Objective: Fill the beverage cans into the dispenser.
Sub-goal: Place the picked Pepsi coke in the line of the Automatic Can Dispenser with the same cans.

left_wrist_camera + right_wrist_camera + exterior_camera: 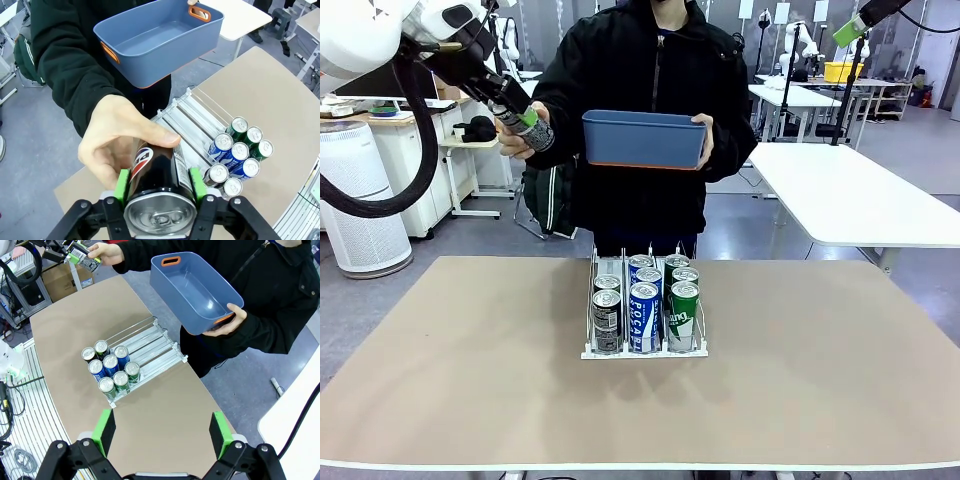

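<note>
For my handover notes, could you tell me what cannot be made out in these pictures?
- Black can label: left wrist view, covered by the person's hand and the left claw shut on it.
- Rear cans in the dispenser: front view, hidden behind the front row.
- Tub interior: front view, hidden by its wall.

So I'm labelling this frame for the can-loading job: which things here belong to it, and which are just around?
Part of the job:
- dark can, clamped in the left gripper, person's hand also on it
- eight cans in the dispenser

Just around:
- empty blue tub, held by the person
- open right gripper
</note>
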### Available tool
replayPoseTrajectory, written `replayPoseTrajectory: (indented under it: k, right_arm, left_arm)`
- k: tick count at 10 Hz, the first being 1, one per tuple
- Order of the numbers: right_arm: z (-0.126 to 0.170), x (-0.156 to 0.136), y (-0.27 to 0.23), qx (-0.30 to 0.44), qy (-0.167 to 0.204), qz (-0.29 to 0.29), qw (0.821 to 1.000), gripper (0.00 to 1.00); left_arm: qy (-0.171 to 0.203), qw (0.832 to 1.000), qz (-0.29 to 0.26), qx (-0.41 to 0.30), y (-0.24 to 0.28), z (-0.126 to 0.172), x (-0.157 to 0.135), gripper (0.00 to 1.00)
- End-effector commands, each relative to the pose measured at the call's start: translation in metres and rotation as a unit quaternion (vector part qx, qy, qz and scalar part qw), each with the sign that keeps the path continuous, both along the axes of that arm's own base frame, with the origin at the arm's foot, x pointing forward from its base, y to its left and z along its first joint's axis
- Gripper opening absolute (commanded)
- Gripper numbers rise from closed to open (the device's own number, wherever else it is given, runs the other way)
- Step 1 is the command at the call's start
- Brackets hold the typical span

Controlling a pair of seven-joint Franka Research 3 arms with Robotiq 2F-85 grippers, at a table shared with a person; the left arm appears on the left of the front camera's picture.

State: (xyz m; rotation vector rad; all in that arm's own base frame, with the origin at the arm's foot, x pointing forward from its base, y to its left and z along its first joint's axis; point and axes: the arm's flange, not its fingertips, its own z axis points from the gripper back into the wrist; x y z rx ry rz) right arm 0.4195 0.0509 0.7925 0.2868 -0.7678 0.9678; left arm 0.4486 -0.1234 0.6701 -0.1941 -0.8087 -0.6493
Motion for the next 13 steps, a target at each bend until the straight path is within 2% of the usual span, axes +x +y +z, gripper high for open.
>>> replayPoseTrajectory:
  k: [1, 13]
  right_arm:
    - [-0.0004, -0.0008, 0.0001, 0.003, 0.005, 0.0, 1.0, 1.0]
    - [-0.0004, -0.0008, 0.0001, 0.003, 0.005, 0.0, 1.0, 1.0]
  left_arm:
    - [0.003, 1.0, -0.002, -0.007, 0.0025, -0.0003, 0.0003, 0.02]
    - [0.003, 1.0, -0.002, -0.007, 0.0025, -0.0003, 0.0003, 0.02]
